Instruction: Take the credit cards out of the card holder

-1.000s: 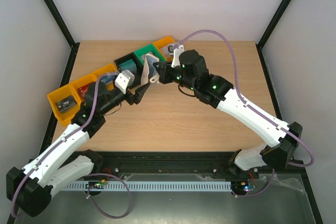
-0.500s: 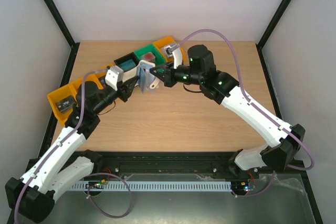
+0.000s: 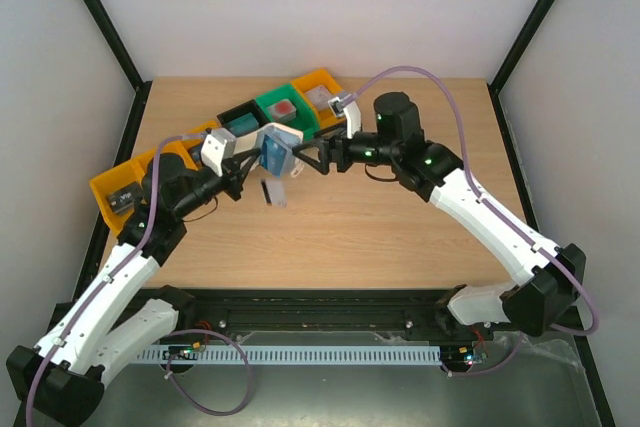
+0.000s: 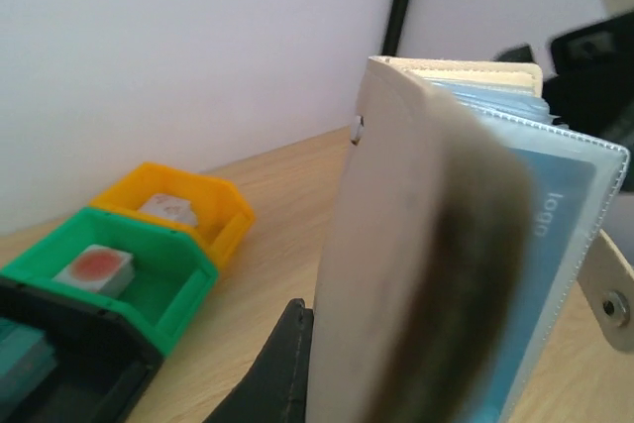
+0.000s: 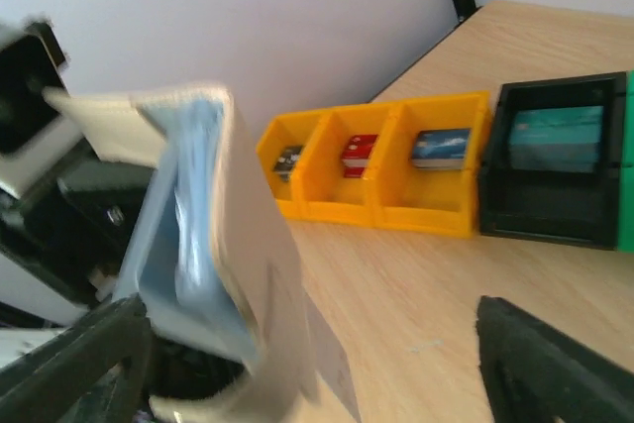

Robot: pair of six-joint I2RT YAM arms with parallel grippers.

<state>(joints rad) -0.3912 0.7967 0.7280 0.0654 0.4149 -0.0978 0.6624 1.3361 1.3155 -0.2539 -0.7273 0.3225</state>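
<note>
Card holder point(image 3: 275, 151) is up off the table point(image 3: 400, 237), standing on edge between the two claws, beige cover outward and light blue pockets showing. The left claw point(image 3: 250, 169) is clamped on it. In the left wrist view the holder point(image 4: 446, 245) fills the frame right in front of the claw, blurred, with one black finger point(image 4: 282, 369) against its lower edge.

The right claw point(image 3: 306, 159) points at the holder from the opposite side with its jaws spread wide. In the right wrist view the holder point(image 5: 208, 235) sits beside one of the claw's fingers point(image 5: 84, 359), while the other finger point(image 5: 555, 364) stands well apart with bare table between. Whether the near finger touches the holder cannot be told.

One small greyish credit card point(image 3: 272, 193) shows just under the holder, on the base side of both claws. Whether it lies on the wood or is in the air cannot be told.

Beyond the claws runs a row of bins: orange bins point(image 3: 125, 192) behind the left claw, then a black bin point(image 3: 238, 117), a green bin point(image 3: 285, 107) and another orange bin point(image 3: 318, 89) past the right claw.
</note>
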